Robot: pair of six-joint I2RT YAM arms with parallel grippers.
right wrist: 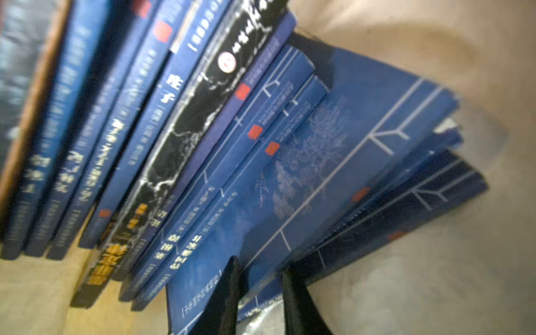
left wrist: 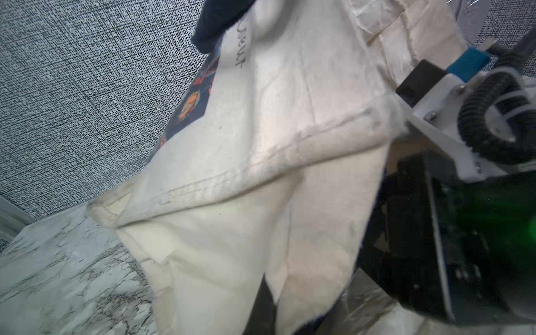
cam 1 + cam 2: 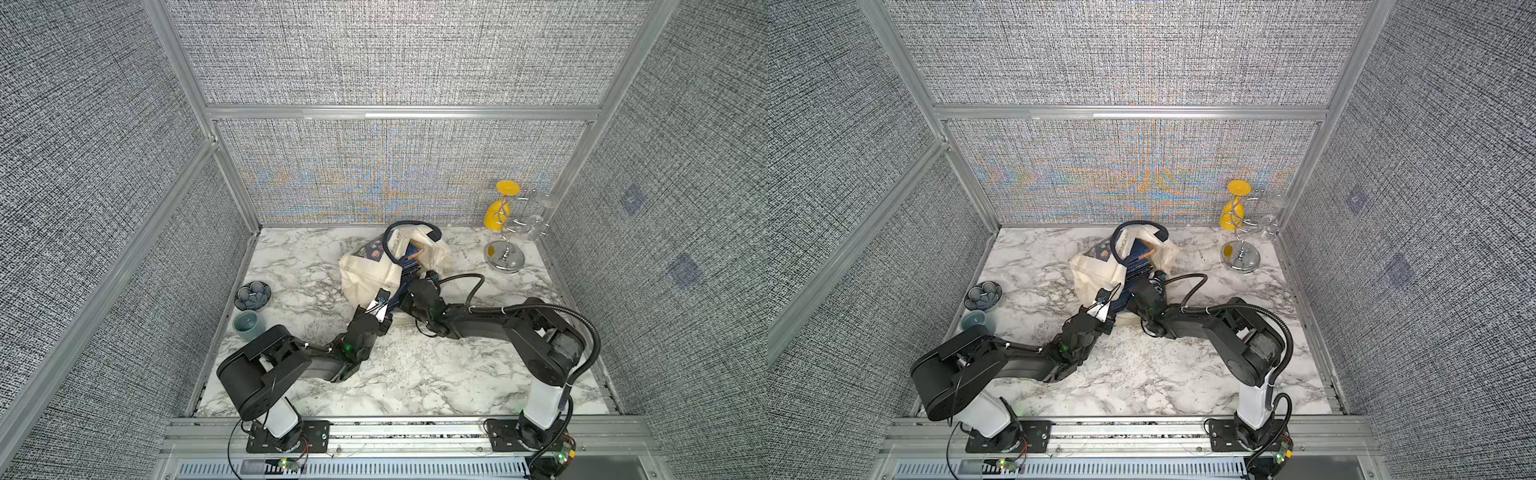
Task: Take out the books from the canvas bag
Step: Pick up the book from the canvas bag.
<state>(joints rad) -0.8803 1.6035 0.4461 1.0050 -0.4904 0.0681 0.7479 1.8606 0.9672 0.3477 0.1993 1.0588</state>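
Books (image 1: 304, 162) sit inside the canvas bag (image 3: 361, 274) mid-frame in a top view; your left claw (image 3: 381, 299) is pinched shut on its cloth, right claw (image 1: 259, 264) straddles one book, grip unclear

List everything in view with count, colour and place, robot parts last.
canvas bag: one, cream with navy handles, slumped at the table's back centre.
books: about a dozen, mostly navy blue, one black marbled, inside the bag.
flower-shaped dish: one, dark blue, left edge.
cup: one, teal, just in front of the dish.
glass stand: one, chrome, back right corner.
yellow glass: one, hanging on the stand.
clear glass: one, on the stand.
table: one, white-grey marble.
left gripper: black, shut on the bag's cloth.
right gripper: black, inside the bag, fingers straddling a book's corner.
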